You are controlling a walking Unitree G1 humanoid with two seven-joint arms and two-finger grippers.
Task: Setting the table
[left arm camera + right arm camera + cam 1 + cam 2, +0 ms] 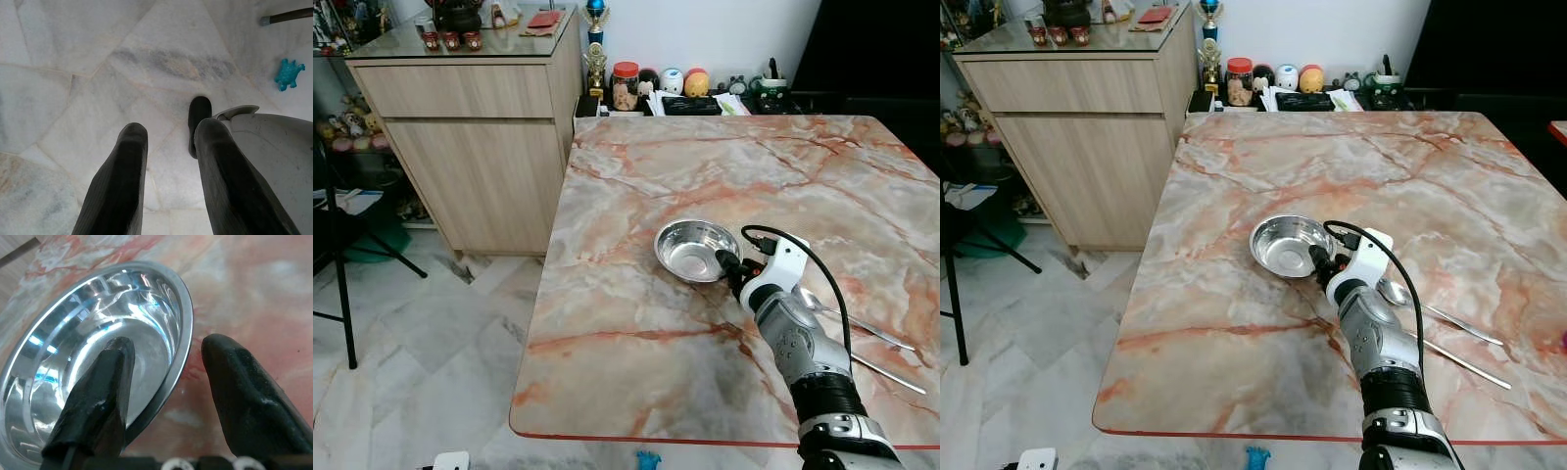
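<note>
Shiny steel bowl [695, 250], upright, right claw [164, 377] straddling rim

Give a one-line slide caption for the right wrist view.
Right gripper open, straddling the steel bowl's rim on the marble table.

light: bright, even, soft | shadows: faint under table [636, 333] toward 7 o'clock | glare: white-blue streaks inside steel bowl [98, 328] | focus: eye views sharp; wrist-view fingers [249, 396] soft, close | distortion: slight edge bowing
</note>
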